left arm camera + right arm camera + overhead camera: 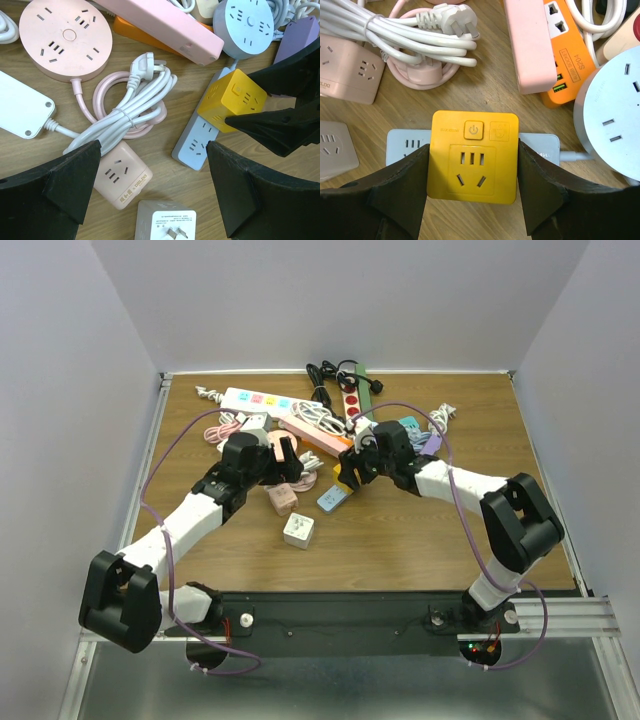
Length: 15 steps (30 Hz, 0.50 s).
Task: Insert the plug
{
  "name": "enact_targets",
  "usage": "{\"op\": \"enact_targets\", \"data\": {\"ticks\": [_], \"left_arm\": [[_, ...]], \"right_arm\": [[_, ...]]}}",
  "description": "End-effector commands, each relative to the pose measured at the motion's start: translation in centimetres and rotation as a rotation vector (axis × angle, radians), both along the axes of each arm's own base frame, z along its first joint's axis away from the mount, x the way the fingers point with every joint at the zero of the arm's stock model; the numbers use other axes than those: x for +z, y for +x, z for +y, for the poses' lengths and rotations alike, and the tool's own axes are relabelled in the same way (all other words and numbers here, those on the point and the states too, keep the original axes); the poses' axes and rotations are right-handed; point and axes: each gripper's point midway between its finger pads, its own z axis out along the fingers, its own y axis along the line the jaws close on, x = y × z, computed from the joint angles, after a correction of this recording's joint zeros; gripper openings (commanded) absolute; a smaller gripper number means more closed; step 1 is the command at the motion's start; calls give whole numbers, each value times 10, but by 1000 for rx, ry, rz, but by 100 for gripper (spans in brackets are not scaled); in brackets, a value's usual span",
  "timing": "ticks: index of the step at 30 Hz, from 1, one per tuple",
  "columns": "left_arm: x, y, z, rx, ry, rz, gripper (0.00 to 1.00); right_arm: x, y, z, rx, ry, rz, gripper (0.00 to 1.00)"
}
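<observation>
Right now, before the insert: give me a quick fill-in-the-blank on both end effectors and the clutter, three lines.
1. The right end effector is shut on a cube adapter coloured ____.
2. The left end effector holds nothing; its jaws stand ____.
3. The white cable bundle lies on the looped cord of a round socket coloured ____.
Missing words: yellow; open; pink.

cube socket point(472, 157): yellow | power strip point(192, 142): pale blue | round socket point(65, 37): pink | bundled cable point(125, 117): white | table point(420, 540): brown wood grain
</observation>
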Motion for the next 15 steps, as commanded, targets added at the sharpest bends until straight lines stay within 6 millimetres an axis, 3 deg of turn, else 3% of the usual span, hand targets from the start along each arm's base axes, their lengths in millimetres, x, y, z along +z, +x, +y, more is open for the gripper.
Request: {"op": "enact_targets", "data": {"ticks": [1, 5, 10, 15], "left_arm": [[18, 1, 1, -13, -18, -61, 99], [20, 1, -1, -22, -22, -64, 99], [18, -1, -1, -24, -26, -59, 99], [24, 1, -2, -27, -34, -74, 99]], "right_arm": [[-77, -49, -41, -84, -184, 251, 0], [-87, -63, -46, -95, -200, 285, 0], [-80, -63, -46, -133, -203, 292, 0], [-77, -66, -29, -116, -158, 317, 0]]}}
